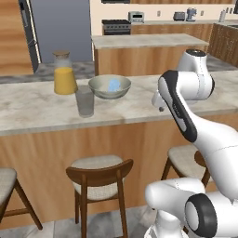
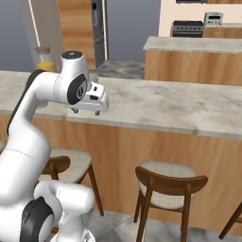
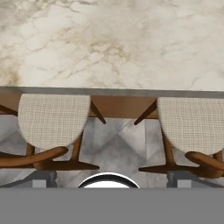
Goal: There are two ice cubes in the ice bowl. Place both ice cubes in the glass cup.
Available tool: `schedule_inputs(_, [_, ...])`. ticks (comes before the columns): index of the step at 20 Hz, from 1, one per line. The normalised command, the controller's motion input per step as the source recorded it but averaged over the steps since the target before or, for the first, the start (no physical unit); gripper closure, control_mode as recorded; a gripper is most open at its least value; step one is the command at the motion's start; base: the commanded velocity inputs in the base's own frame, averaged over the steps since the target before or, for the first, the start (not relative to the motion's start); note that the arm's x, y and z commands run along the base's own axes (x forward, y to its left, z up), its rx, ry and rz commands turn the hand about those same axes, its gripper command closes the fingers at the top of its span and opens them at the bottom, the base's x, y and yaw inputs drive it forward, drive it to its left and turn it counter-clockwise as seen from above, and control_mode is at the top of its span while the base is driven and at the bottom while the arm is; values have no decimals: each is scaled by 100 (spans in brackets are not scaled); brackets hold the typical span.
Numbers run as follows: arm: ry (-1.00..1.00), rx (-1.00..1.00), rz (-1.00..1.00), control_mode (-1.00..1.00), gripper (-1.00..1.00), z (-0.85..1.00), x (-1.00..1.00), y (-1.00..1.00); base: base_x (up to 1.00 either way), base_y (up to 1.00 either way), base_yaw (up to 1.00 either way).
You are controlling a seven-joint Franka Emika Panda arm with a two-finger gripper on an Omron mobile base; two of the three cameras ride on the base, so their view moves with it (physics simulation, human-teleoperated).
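On the counter, the cup stands nearest, just left of and before the bowl; ice lies in the bowl. The jar stands left of the bowl, behind the cup. Stools sit below the counter's near edge

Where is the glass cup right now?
In the left base view the glass cup stands on the counter, just in front and left of the ice bowl, with the juice jar behind it.
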Motion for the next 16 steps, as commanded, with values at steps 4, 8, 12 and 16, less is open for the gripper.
schedule_inputs(4, [0, 0, 0, 100, -100, 0, 0, 0, 100, 0, 0])
schedule_inputs(8, [1, 0, 0, -100, -100, 14, 49, 1, 25, 0, 0])
schedule_inputs(12, [0, 0, 0, -100, -100, 48, 31, 21, 0, 0, 0])
schedule_inputs(16, [0, 6, 0, -100, -100, 50, 28, 35, 0, 0, 0])
